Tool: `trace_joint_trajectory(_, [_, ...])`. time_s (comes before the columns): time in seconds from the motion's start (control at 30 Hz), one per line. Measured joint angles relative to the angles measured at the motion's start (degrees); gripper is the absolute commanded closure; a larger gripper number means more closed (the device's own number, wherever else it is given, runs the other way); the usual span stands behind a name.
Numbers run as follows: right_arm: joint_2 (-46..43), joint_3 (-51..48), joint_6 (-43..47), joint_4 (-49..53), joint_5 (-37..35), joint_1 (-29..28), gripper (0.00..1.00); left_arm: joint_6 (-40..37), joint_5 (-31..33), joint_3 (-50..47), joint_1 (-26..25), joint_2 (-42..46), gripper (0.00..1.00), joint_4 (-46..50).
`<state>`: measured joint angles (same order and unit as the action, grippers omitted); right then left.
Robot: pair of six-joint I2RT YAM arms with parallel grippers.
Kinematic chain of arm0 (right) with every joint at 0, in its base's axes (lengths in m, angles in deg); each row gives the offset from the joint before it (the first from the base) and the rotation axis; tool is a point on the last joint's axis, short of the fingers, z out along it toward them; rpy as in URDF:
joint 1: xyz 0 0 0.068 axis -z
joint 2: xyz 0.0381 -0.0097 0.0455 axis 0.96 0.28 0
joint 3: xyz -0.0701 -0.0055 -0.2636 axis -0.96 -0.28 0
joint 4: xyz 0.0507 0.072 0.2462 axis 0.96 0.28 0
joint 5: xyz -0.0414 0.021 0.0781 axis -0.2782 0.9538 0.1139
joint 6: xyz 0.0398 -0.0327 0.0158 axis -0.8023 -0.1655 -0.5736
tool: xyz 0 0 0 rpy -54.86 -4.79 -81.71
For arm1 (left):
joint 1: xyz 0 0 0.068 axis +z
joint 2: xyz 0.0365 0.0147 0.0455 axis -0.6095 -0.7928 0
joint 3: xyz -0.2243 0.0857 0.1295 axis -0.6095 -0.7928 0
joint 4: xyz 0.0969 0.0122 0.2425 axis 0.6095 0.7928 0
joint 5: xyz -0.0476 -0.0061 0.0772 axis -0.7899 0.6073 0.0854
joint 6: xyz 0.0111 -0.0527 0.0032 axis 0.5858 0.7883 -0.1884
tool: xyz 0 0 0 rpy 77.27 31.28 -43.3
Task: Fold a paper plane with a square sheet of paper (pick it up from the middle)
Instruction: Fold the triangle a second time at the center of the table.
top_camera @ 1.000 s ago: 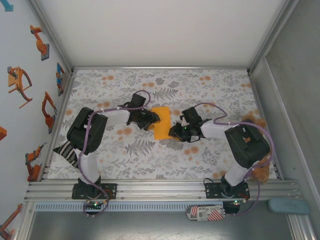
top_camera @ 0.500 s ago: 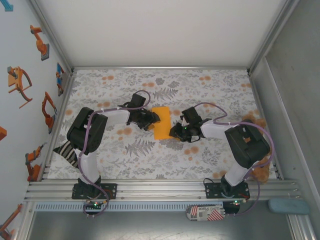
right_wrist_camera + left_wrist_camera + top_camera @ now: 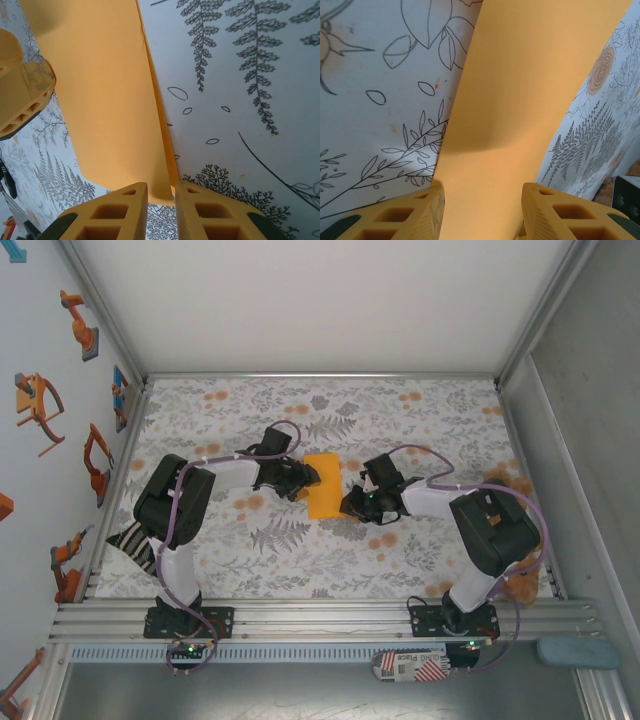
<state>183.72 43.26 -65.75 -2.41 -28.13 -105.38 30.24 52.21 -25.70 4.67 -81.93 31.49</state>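
The square sheet of paper point(image 3: 322, 484) lies mid-table on the flower-print cloth point(image 3: 330, 550), doubled over into an orange-yellow rectangle. My left gripper point(image 3: 304, 478) is at its left edge. In the left wrist view the left gripper point(image 3: 482, 192) stands open, fingers point(image 3: 427, 215) wide apart, with the paper point(image 3: 530, 90) bowing up between them. My right gripper point(image 3: 350, 502) is at the sheet's near right corner. In the right wrist view the right gripper point(image 3: 161, 187) is slightly open at the corner of the paper point(image 3: 100, 90), and a left finger point(image 3: 25, 95) shows at the far side.
A brown plush teddy point(image 3: 518, 585) sits behind the right arm by the right wall. A striped rag point(image 3: 130, 540) lies at the cloth's left edge. The aluminium rail point(image 3: 320, 618) runs along the near side; enclosure walls close in left, right and back.
Hardly anything differs; the right gripper has closed a little, and the left arm and sheet keep their place.
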Motion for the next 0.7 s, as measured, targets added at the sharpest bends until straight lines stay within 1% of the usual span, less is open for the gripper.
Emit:
trace_joint_trajectory(0.57, [0.1,0.4,-0.2,-2.5,0.2,0.0,0.79,0.0,-0.2,0.0,0.1,-0.1,0.55,0.0])
trace_joint_trajectory(0.7, [1.3,1.7,-0.1,-3.7,0.2,0.0,0.78,0.0,-0.2,0.0,0.1,-0.1,0.55,0.0])
